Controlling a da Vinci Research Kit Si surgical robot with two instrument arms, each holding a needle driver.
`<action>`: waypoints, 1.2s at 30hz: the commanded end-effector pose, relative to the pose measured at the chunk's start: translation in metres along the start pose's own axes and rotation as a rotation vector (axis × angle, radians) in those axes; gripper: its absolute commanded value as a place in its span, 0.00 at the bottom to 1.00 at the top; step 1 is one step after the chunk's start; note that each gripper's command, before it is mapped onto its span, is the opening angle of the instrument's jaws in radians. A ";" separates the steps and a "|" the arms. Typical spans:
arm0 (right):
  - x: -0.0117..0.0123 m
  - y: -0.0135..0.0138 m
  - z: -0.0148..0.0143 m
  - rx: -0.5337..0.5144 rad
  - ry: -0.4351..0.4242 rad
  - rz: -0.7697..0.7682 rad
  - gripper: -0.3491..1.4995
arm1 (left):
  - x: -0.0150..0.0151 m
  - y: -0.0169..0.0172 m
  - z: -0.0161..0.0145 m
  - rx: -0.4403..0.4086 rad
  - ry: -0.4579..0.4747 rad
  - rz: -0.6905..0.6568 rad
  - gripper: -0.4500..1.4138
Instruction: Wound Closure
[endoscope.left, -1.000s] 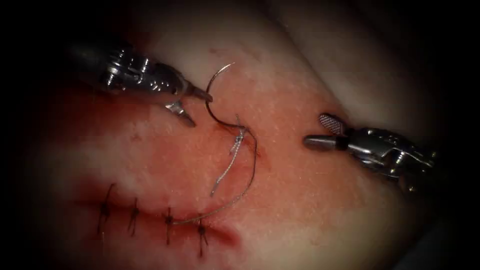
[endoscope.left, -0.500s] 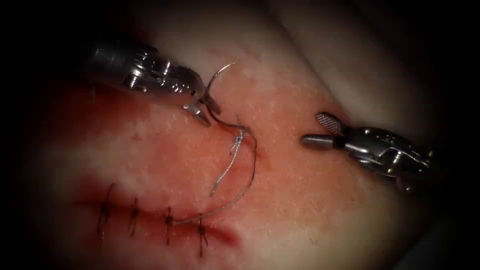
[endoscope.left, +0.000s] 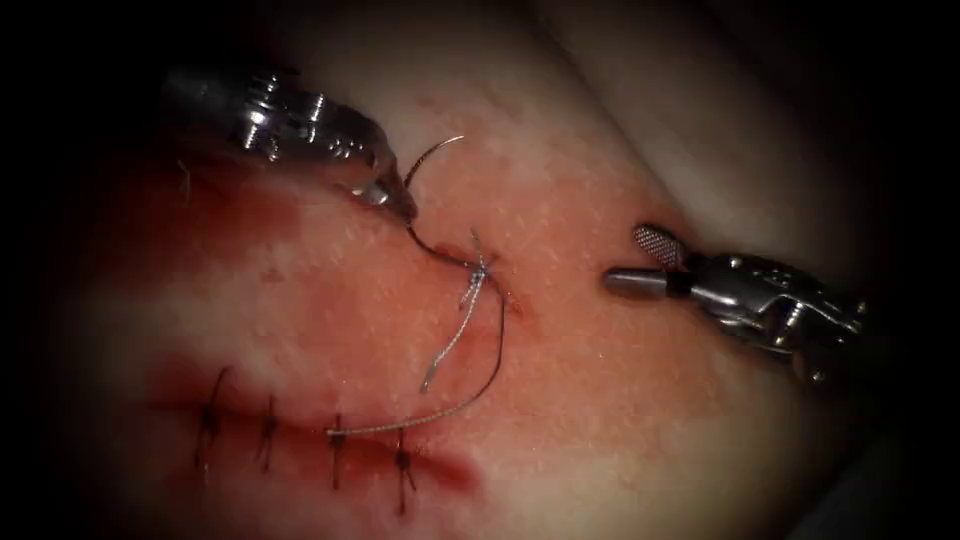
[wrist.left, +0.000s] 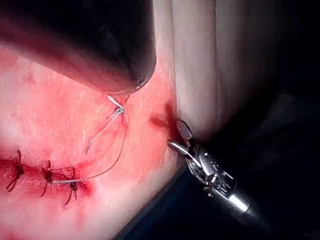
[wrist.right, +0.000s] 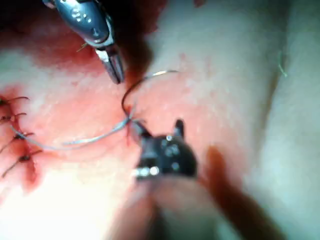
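The curved needle lies on top of the tissue, above the stitched cut, with its point up and free. My left tool comes in from the upper left, jaws shut just above the needle near the middle of its curve. Dark thread runs from the needle's tail in a loop down to the stitch line; a pale loose end lies beside it. My right tool hovers to the right, jaws open and holding nothing. In the right wrist view the needle arcs beside the left tool.
Several dark stitches close the cut along the lower left. Red fluid stains the tissue around and below the left tool. The right tool and thread loop also show in the left wrist view.
My left tool's jaws, open around the needle a second ago, have closed just above it. The needle tilted slightly and the thread loop shifted. The right tool barely moved.
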 end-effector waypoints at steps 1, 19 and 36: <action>-0.0005 0.0000 0.0004 -0.001 -0.001 0.001 0.79 | -0.0002 0.0000 0.0000 -0.006 -0.002 0.009 0.05; -0.0008 -0.0001 0.0008 -0.006 0.003 -0.006 0.80 | -0.0010 -0.0009 0.0028 0.048 -0.080 -0.086 0.59; -0.0012 0.0000 0.0012 -0.008 0.008 -0.015 0.81 | -0.0016 -0.0014 0.0080 0.011 -0.081 -0.078 0.54</action>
